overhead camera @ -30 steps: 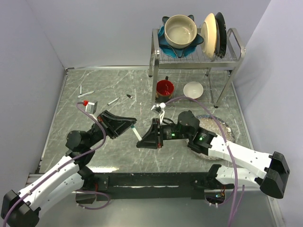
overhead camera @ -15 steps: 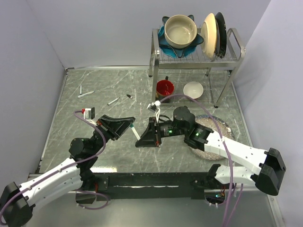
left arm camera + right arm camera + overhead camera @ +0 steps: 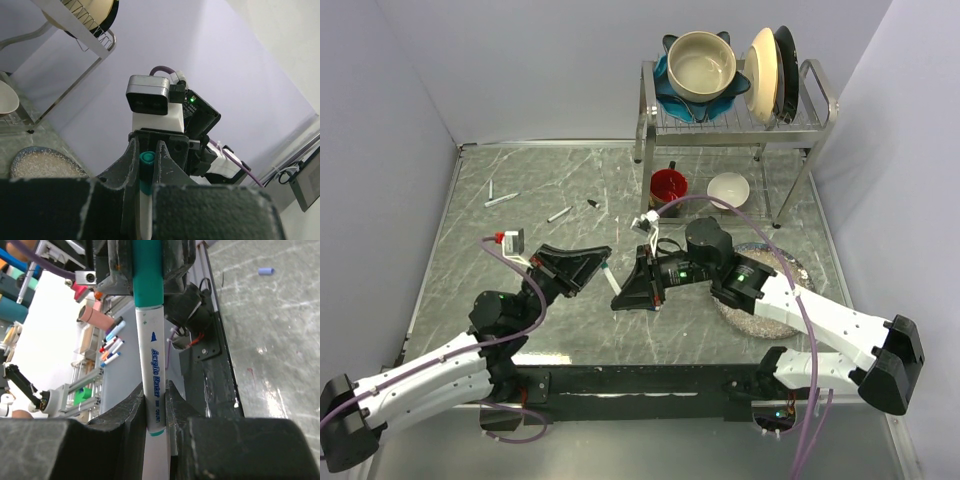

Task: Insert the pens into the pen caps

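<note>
The left arm (image 3: 430, 365) stretches forward from its base and the right arm (image 3: 820, 320) folds inward, so their wrists face each other mid-scene. The left hand (image 3: 592, 266) and the right hand (image 3: 620, 297) each have their fingers pinched tight on opposite ends of one pen (image 3: 608, 278).

The left pincer (image 3: 600, 263) has stayed about where it was, and its wrist has slid a little toward the near edge of the table (image 3: 520, 180). The elbow of the right arm (image 3: 760, 295) has swung left and farther back.
</note>
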`<move>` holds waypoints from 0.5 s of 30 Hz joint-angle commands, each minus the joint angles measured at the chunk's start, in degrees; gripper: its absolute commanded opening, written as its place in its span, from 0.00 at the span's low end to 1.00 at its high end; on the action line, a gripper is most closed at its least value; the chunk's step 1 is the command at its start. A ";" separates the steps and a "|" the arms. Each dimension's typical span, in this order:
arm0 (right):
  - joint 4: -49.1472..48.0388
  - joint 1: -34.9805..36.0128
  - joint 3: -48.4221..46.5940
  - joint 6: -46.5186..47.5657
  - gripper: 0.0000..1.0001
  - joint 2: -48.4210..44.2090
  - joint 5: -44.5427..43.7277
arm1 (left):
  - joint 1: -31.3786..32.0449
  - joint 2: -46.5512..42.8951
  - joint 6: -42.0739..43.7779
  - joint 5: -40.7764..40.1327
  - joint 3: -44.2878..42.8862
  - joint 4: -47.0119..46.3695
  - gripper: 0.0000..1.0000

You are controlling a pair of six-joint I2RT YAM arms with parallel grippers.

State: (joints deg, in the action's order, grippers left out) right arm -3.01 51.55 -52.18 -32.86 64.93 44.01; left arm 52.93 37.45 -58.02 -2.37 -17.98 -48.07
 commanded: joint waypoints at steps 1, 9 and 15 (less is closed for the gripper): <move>-22.14 -4.88 -13.11 1.66 0.00 0.11 -21.06 | 7.37 0.34 2.73 26.01 3.04 26.53 0.01; -17.12 -4.88 -16.81 6.76 0.00 1.52 -23.44 | 7.98 0.25 5.72 25.93 0.48 33.22 0.01; -17.56 -4.88 -16.99 6.23 0.00 2.84 -22.39 | 8.07 2.45 5.98 24.53 -1.87 33.38 0.01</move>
State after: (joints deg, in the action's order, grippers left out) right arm 6.63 51.53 -59.27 -26.04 66.74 42.52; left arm 53.84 35.03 -52.29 -3.66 -22.41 -39.57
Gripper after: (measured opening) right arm 0.232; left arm 0.091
